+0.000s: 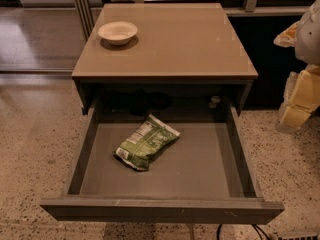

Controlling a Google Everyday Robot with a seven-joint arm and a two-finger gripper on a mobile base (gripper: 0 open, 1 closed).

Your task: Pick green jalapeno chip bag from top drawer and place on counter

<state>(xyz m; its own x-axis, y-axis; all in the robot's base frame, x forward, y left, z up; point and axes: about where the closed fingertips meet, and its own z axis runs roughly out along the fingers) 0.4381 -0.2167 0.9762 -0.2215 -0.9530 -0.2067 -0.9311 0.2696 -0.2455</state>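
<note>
The green jalapeno chip bag lies flat on the floor of the top drawer, left of its middle, with the white label panel facing up. The drawer is pulled fully out. The counter is the tan glossy top of the cabinet above it. My gripper hangs at the right edge of the view, outside the drawer, to the right of the cabinet's front corner and well apart from the bag. It holds nothing that I can see.
A white bowl stands on the counter's back left corner. The drawer's side walls flank the bag. A speckled floor surrounds the cabinet. Cables lie on the floor at the lower right.
</note>
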